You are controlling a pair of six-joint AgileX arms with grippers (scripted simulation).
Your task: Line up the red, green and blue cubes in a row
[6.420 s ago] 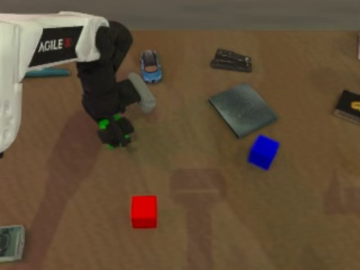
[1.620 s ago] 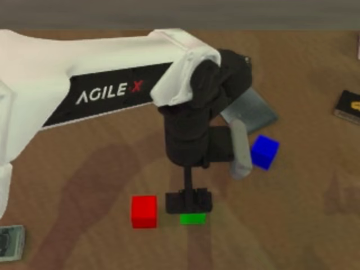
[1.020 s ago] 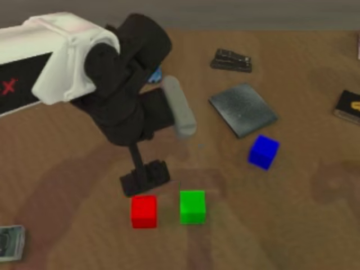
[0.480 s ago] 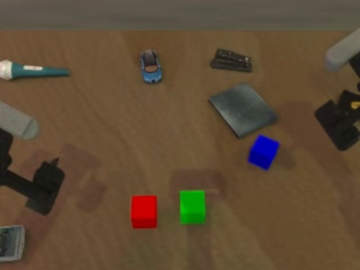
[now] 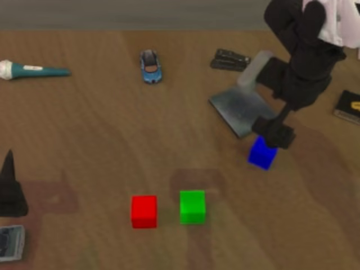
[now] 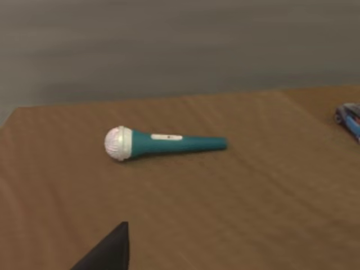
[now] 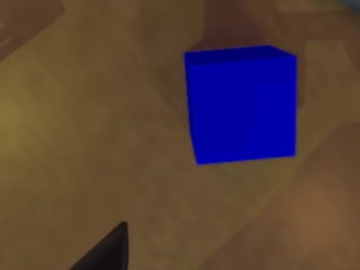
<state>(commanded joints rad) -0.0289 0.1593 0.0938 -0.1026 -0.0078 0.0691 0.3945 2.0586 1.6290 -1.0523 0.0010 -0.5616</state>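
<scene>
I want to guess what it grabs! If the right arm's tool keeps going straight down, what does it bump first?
Probably the blue cube: the right tool hangs just above it, pointing down. Exact height is unclear.

A teal toy microphone (image 5: 34, 70) with a white head lies at the table's ten o'clock edge, its head pointing toward nine o'clock. A small blue toy car (image 5: 150, 66) sits near twelve o'clock. A black stapler (image 5: 230, 59) lies at about one o'clock, with a dark grey square pad (image 5: 239, 109) tilted just below it. A black box with a yellow mark (image 5: 349, 106) sits at the three o'clock edge. A small grey device (image 5: 11, 243), partly cut off, lies at the eight o'clock corner of the wooden table (image 5: 101, 135).
</scene>
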